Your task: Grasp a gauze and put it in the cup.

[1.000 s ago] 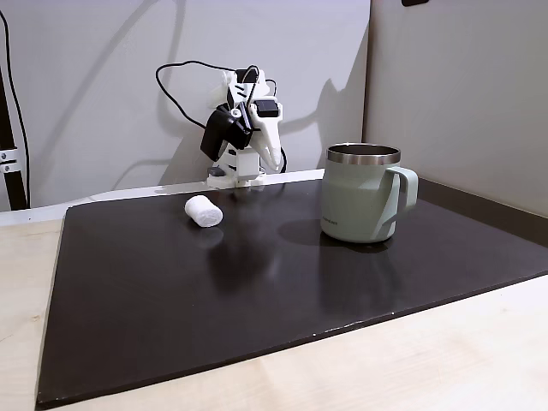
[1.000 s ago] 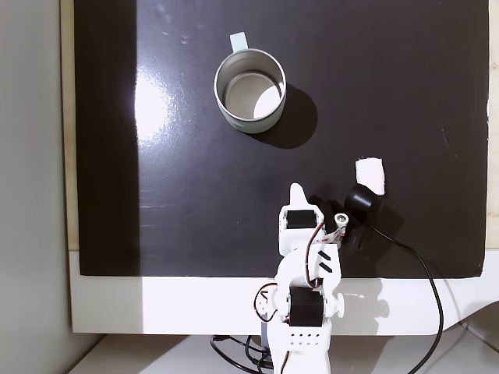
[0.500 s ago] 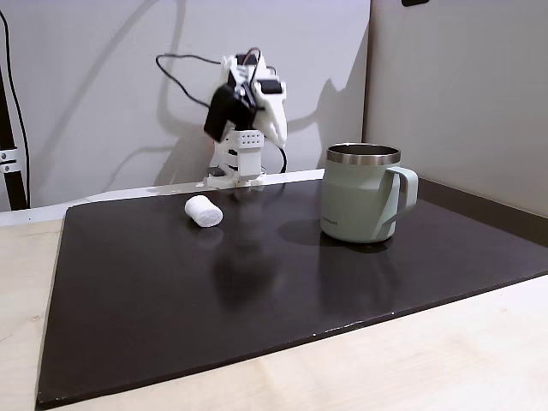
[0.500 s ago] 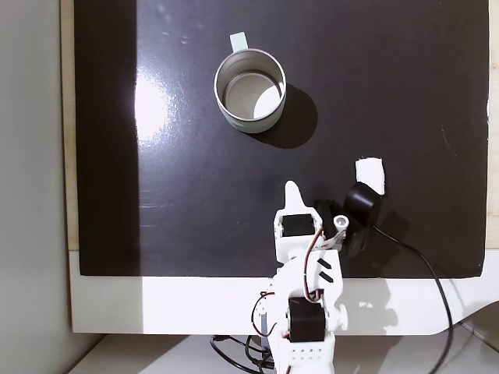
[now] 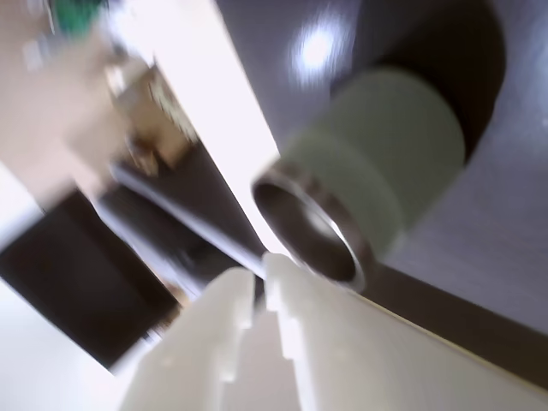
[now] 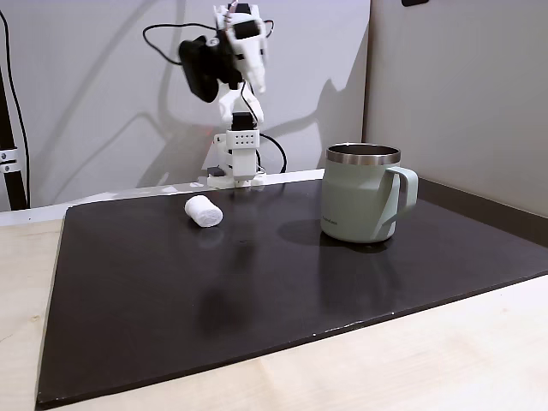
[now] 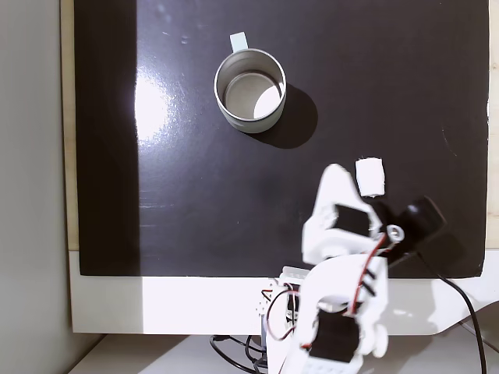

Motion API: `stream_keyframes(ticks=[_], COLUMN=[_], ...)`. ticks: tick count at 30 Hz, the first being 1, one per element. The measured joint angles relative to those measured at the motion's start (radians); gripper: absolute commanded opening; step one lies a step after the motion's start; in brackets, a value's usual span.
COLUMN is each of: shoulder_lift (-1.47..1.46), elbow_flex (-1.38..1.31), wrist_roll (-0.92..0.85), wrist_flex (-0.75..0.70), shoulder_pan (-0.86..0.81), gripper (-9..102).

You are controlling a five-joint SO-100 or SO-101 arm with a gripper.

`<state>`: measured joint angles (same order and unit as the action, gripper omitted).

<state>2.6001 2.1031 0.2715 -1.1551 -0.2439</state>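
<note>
The gauze point(image 6: 204, 211) is a small white roll lying on the black mat, left of the cup in this fixed view; from above the gauze point(image 7: 370, 176) lies near the mat's lower right. The sage-green cup point(image 6: 361, 205) stands upright with its handle to the right, and the cup point(image 7: 249, 89) is seen empty from above. My gripper point(image 6: 257, 83) is raised high over the arm's base, far above the gauze, jaws shut on nothing. Seen from above, the gripper point(image 7: 335, 174) tip sits just left of the gauze. The blurred wrist view shows the cup point(image 5: 385, 163) past my closed fingers point(image 5: 300, 342).
A black mat point(image 6: 257, 300) covers the pale wooden table point(image 6: 428, 368). The arm's base point(image 6: 235, 163) stands at the mat's far edge against a grey wall, with a cable looping behind it. A black camera point(image 7: 421, 220) rides beside the wrist.
The arm has unfolded and risen from its low tucked pose. Its wrist and camera swung up and, seen from above, right toward the gauze. Gauze and cup have not moved.
</note>
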Motion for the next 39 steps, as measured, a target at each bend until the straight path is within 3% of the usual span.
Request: stream_keyframes(ticks=[10,22,29,39], shoulder_lift=[-0.316,-0.502,-0.614,-0.765], elbow_flex=[-0.19,-0.259,-0.259,-0.25], wrist_roll=[0.236,0.44,0.446,0.311], wrist_flex=[-0.101,-0.172,-0.183,-0.138], shoulder_pan=[-0.158,-0.291,-0.295,-0.245], gripper=[2,25,40,48])
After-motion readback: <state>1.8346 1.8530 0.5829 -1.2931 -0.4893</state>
